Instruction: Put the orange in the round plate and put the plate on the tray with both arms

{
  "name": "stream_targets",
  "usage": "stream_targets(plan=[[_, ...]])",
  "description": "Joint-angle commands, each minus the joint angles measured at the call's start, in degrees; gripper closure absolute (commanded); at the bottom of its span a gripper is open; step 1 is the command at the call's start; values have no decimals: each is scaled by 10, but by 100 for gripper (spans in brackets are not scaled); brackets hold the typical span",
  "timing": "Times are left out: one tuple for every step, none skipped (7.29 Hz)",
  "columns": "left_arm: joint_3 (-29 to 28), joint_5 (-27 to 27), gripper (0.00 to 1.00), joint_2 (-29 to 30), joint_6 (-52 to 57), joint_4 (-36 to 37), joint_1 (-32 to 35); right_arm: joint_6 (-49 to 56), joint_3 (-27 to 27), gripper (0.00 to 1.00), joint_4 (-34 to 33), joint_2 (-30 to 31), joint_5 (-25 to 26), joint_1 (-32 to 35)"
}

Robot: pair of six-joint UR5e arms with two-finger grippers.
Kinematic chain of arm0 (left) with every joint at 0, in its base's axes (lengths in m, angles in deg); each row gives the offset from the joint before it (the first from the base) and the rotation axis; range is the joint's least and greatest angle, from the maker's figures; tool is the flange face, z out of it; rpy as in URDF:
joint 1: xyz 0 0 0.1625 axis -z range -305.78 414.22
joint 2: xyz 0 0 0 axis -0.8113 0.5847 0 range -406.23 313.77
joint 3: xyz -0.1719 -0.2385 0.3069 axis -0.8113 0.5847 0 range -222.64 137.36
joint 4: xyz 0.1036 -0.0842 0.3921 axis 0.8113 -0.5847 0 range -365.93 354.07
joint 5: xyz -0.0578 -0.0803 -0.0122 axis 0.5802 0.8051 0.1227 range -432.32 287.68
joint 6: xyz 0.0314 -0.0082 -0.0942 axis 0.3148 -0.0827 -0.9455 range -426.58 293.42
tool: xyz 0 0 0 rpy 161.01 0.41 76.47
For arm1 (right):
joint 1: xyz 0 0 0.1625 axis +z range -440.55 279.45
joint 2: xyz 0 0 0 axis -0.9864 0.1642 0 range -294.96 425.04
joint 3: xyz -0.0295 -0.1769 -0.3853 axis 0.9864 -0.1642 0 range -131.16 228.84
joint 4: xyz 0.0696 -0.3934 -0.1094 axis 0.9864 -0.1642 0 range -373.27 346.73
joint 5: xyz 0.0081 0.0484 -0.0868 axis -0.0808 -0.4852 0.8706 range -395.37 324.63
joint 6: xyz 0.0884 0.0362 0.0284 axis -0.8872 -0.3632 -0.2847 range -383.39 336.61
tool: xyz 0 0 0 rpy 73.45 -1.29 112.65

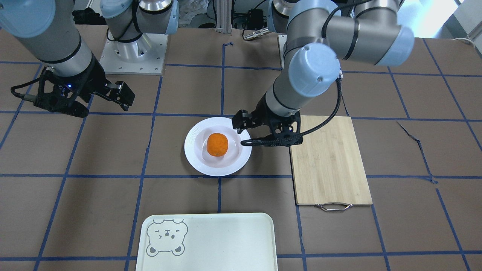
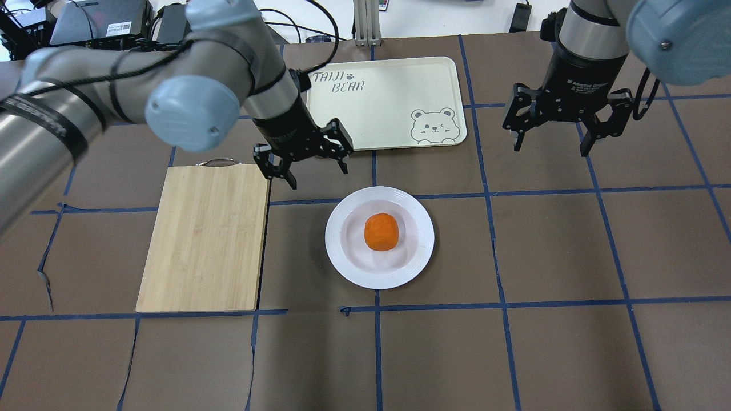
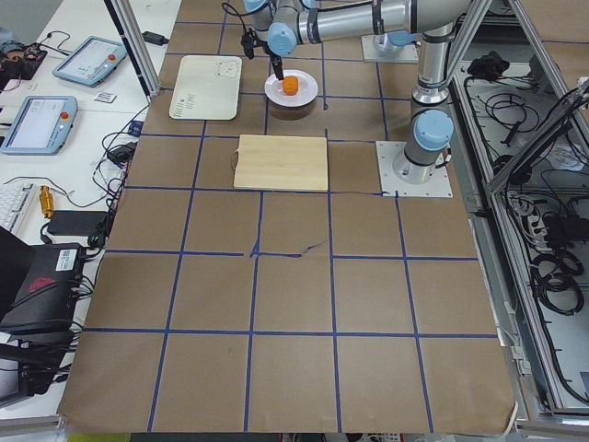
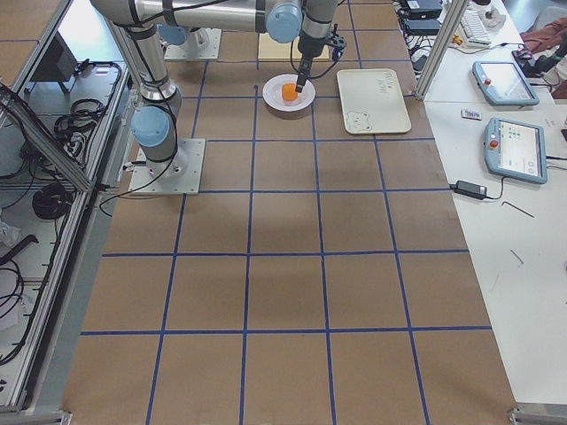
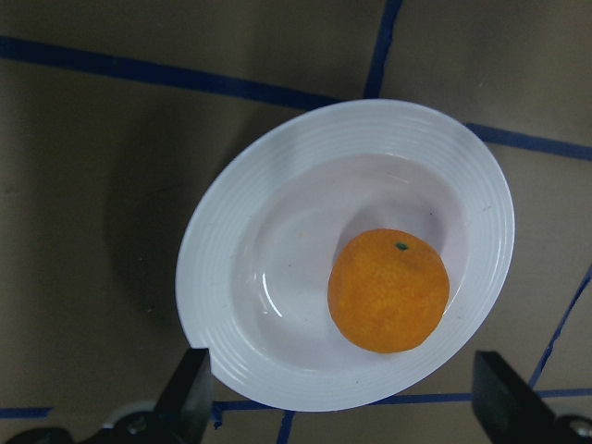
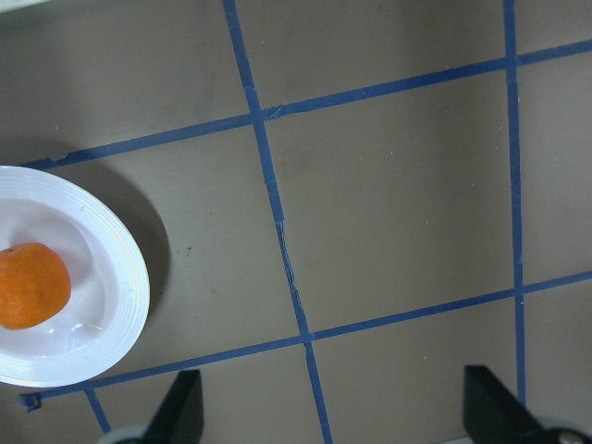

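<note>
The orange lies in the well of the round plate, which rests on the table's middle. My left gripper hangs open just beyond the plate's rim, between the plate and the cutting board, holding nothing. In the left wrist view the orange and the plate lie ahead of the spread fingers. Well off to the plate's right, my right gripper hovers open and empty. The right wrist view catches most of the plate and part of the orange.
A bamboo cutting board with a metal handle lies left of the plate, close to my left gripper. The brown table cover carries a grid of blue tape lines. Both arm bases stand along the robot's edge of the table.
</note>
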Motion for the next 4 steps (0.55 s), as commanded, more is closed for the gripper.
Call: stream_targets(plan=[[-86,-66,0,-62,91,-94,-10,37,0,0,-46,-47,-90,-1],[-81,-71,0,-80,91,-70,-11,52,2,0,-63,-68,-109,2],[-54,-82,0,-86,95,-8,-21,69,22,0,-116,-97,-150,3],[-16,-106,0,-107,95,26,-20,98,56,0,-188,-119,-175,3]])
